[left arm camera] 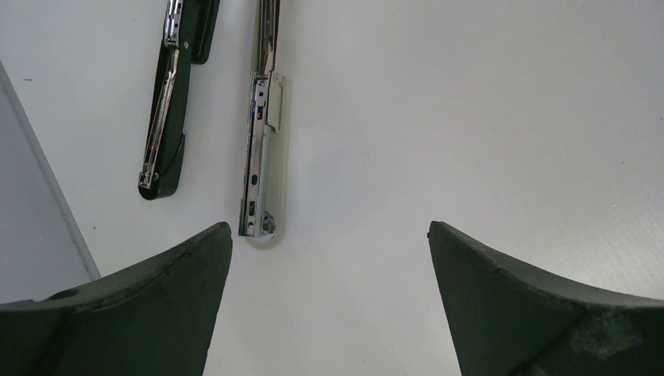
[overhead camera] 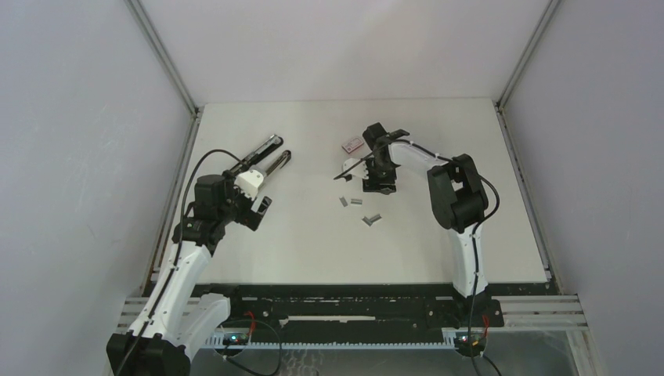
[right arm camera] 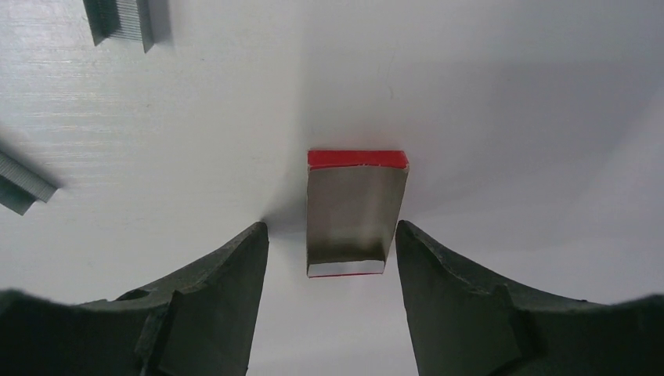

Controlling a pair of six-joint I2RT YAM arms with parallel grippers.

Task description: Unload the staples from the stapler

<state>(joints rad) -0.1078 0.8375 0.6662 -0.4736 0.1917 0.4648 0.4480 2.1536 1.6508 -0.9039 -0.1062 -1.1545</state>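
Observation:
Two staplers lie opened at the far left, close together. In the left wrist view the black one (left arm camera: 166, 117) and the pale grey one (left arm camera: 261, 149) lie side by side ahead of my left gripper (left arm camera: 329, 229), which is open over bare table just short of them. Short grey strips of staples (overhead camera: 350, 201) lie loose mid-table, and another strip (overhead camera: 373, 219) lies nearer. My right gripper (right arm camera: 331, 235) is open, its fingers either side of a small open cardboard tray (right arm camera: 354, 211) with a red edge, not pressing it. Staples (right arm camera: 125, 19) show beyond.
A small red-and-white box (overhead camera: 351, 144) lies on the table behind the right gripper (overhead camera: 378, 185). A second staple strip (right arm camera: 19, 188) sits at the left edge of the right wrist view. The enclosure walls rise along both table sides.

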